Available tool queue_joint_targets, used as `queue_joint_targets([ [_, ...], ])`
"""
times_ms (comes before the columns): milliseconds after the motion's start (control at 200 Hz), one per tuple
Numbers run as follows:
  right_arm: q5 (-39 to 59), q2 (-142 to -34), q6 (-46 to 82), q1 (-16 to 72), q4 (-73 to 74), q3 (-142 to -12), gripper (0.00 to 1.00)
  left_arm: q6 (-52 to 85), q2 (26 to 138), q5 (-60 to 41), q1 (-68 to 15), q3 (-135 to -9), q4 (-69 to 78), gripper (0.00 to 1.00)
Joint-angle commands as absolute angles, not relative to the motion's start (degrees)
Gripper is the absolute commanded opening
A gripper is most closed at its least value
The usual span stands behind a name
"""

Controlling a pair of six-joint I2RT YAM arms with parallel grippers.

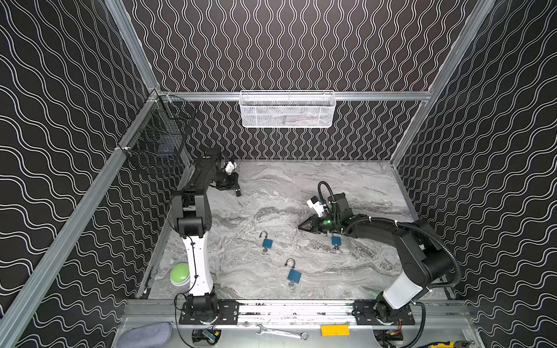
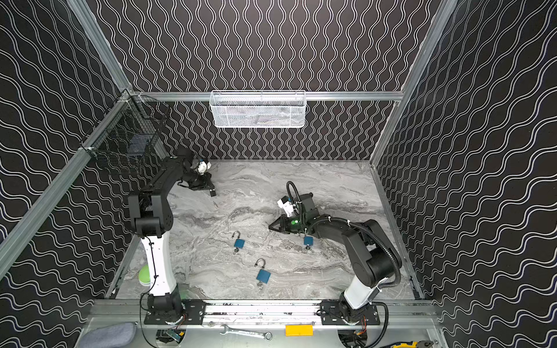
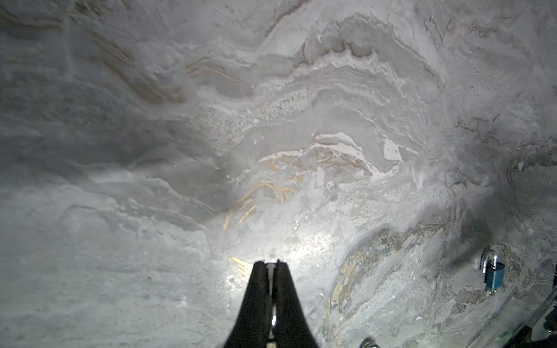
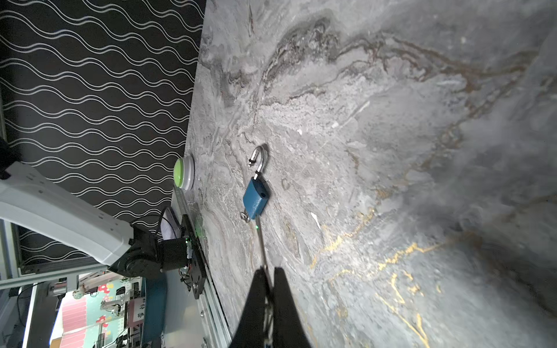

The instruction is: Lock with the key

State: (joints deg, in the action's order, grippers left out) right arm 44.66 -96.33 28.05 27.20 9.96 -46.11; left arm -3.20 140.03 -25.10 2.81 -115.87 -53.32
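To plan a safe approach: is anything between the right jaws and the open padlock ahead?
Nothing visible blocks the way. In the right wrist view, bare table lies between the shut right jaws and the padlock. A thin metal strip runs from the jaw tips toward it; what it is, I cannot tell.

I see the marble tabletop (image 1: pixel 301 186) with a white mesh basket (image 1: pixel 287 110) hanging above its far edge and a black wire basket (image 1: pixel 156 141) above its far left corner. A green push button (image 1: pixel 180 272) sits at its near left corner. A wrench (image 1: pixel 281 332), a yellow block (image 1: pixel 335 330) and a grey pouch (image 1: pixel 144 335) lie just beyond its near edge.
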Motion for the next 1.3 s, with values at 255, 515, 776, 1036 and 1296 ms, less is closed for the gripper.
queue_joint_targets([
  [255, 45.4, -97.2, 27.1, 27.2, 10.2, -47.0, 0.00, -9.7, 144.7, -27.2, 2.8, -120.5, -58.4, 0.00],
  [515, 45.1, -97.5, 26.7, 27.2, 9.4, -47.7, 0.00, -10.3, 147.3, -27.0, 2.7, -123.8, -60.6, 0.00],
  [776, 45.1, -97.7, 26.7, 27.2, 10.4, -47.2, 0.00, -9.8, 148.6, -27.0, 2.7, -124.2, -60.7, 0.00],
  [1036, 45.5, -98.3, 26.9, 27.3, 11.5, -46.0, 0.00, -9.4, 150.3, -27.3, 2.7, -125.9, -61.8, 0.04],
  [1296, 45.9, -98.7, 27.2, 27.3, 12.5, -45.1, 0.00, -7.9, 150.9, -26.5, 2.5, -125.8, -60.7, 0.18],
])
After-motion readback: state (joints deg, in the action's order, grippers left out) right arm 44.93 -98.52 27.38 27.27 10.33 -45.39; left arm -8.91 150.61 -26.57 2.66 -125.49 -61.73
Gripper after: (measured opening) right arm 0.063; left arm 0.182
